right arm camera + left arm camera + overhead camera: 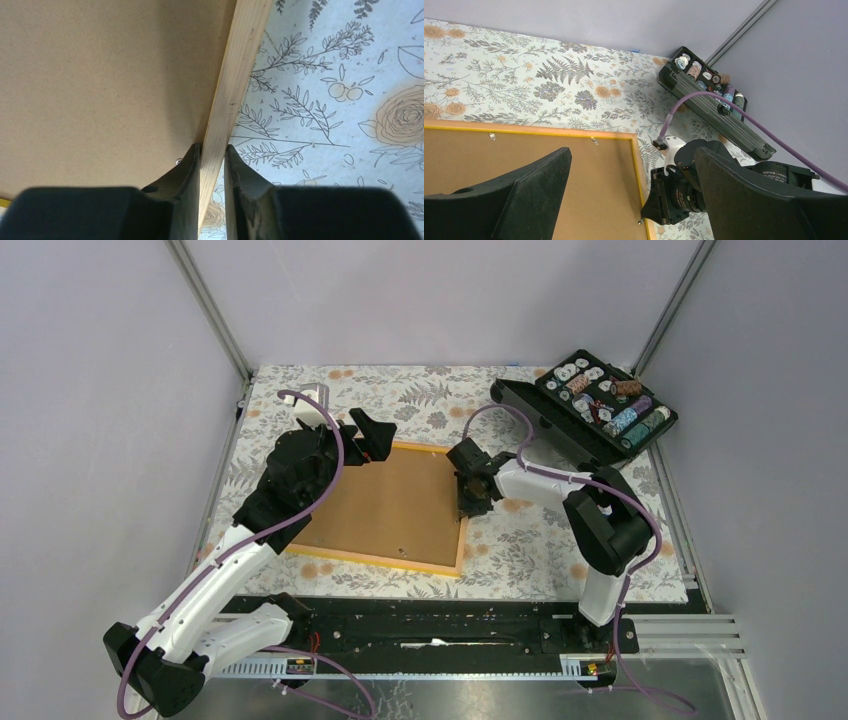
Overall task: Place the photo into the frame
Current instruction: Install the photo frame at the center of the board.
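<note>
At centre of the top view, frame [380, 562] is lying flat on floral desk [540, 540], back side up. Backing board is sitting inside it w/ plain brown reverse showing; photo isn't visible. Small metal tabs [594, 140] are showing along the frame's inner edge in left wrist view. R hand [472, 502] is reaching in from the right of the view & clamping the frame's right-side rail. In right wrist view its fingers [187, 170] are pressing on either side of the pale wood edge, w/ brown board on the left of it and desk cloth on the right. L hand [362, 438] is hovering over the frame's upper-left corner, jaws spread wide, holding nothing. Black case [600, 405] w/ small round parts is sitting at upper right of the desk, well apart from the frame.
</note>
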Controlling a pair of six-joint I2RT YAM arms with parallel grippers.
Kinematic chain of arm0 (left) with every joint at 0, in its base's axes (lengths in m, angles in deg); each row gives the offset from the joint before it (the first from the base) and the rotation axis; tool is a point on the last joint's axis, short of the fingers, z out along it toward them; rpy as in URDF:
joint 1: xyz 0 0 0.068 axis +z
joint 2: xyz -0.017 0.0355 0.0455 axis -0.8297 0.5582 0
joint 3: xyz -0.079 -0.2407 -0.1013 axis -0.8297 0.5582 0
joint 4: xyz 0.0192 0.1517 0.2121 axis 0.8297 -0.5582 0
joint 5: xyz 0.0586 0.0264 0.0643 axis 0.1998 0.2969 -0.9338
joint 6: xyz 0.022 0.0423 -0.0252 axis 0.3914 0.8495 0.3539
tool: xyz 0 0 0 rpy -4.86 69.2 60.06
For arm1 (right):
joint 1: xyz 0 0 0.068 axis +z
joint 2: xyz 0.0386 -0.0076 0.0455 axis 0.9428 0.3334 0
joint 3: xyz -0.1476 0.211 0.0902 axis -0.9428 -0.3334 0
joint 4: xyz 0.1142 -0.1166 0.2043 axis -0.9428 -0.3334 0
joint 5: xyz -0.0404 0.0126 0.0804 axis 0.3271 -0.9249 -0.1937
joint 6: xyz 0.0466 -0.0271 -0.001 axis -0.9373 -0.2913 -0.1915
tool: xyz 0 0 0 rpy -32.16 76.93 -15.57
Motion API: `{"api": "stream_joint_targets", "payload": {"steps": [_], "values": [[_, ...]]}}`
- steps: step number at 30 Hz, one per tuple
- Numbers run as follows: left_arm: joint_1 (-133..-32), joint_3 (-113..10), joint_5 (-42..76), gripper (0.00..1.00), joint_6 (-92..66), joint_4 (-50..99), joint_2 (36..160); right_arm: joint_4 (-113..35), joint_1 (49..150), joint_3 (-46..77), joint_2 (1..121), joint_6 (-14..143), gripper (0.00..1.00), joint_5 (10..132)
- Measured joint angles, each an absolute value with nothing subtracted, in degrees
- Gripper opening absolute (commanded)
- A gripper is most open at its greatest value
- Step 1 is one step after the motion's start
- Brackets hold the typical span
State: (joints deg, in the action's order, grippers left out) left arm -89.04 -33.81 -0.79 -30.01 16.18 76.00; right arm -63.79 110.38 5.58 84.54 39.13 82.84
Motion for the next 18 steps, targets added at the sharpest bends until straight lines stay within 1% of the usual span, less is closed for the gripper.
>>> {"api": "stream_joint_targets", "payload": {"steps": [6,14,15,17,18], "values": [[-89.01,-33.81,-0.79,0.98,-30.03,16.18,76.0,-63.09,110.38,5.58,84.56,36.98,0.0,83.78],[-88.99,-33.81,-0.79,0.98,-30.01,16.16,76.0,-64.01,110.4,7.24,85.67,37.97,0.01,84.37],[-88.99,-33.81,-0.79,0.98,-30.01,16.16,76.0,-64.2,110.4,7.7,85.98,38.29,0.05,84.72],[-88.99,-33.81,-0.79,0.98,-30.01,16.16,76.0,-65.1,110.4,9.1,86.85,39.23,0.23,85.77],[-88.99,-33.81,-0.79,0.98,-30.01,16.16,76.0,-65.71,110.4,10.01,87.34,39.87,0.28,86.47]]}}
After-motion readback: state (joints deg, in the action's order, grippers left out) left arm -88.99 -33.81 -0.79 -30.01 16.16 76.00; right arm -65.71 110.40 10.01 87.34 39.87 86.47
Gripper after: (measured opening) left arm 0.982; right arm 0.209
